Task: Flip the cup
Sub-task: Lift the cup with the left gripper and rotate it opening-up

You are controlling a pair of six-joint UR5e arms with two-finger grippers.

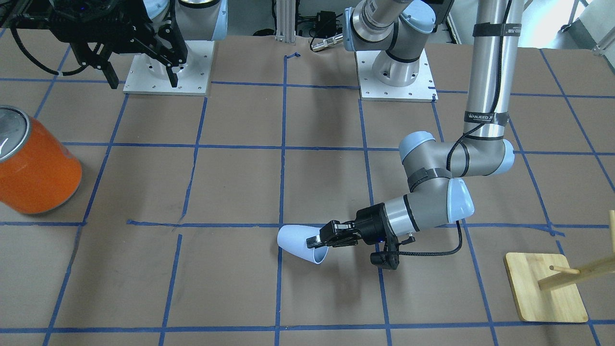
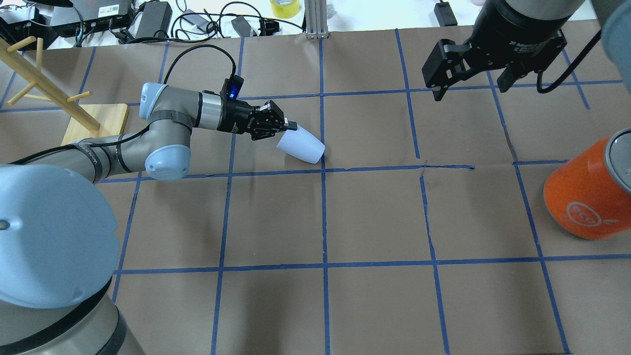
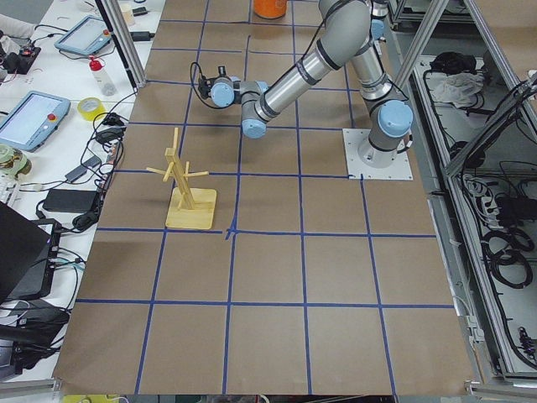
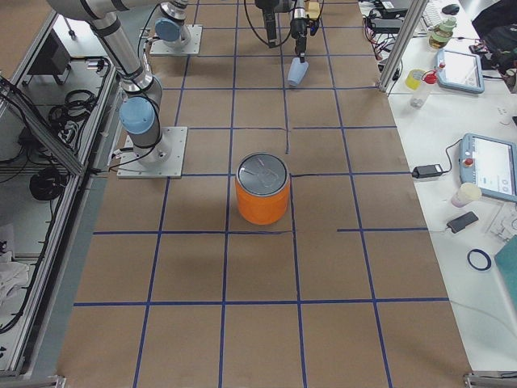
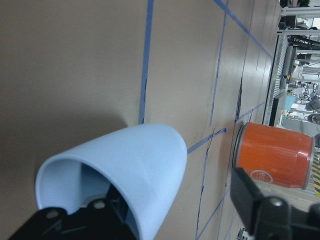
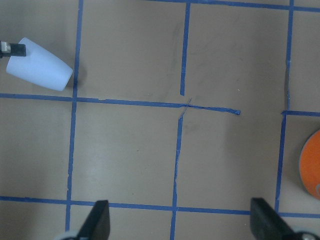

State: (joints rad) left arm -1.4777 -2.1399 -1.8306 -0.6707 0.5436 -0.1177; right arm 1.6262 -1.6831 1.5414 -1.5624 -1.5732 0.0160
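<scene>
The table (image 2: 374,222), covered in brown paper and taped into blue squares, is carrying everything here. The left arm (image 2: 167,128) is reaching low across it, while the right arm is hanging back by its base, well apart from the work. The orange can (image 2: 586,197) is standing on the robot's right side, and a wooden peg rack (image 1: 547,288) is sitting out at the left end; neither is playing a part.

The cup (image 2: 301,146) is lying tipped over near the table's middle, just beside a blue tape crossing, with its mouth facing the left arm and its closed base pointing away. It seems to be resting on its side, though whether it is being held just clear of the paper is hard to tell from these angles.

The left claw (image 1: 314,240) is pinching the cup's wall at the rim, narrowed down to that thin wall, with one finger (image 5: 107,207) reaching inside the mouth and the other pressing outside. The right claw (image 2: 471,88) is hanging wide apart and carrying nothing.

The cup is looking light, stiff and smooth, so it is likely to swing or slip in a loose pinch. The rim wall is probably the best hold, since the tapered sides are offering little purchase, and a moderate squeeze should be enough while the wrist is rolling it upright.
</scene>
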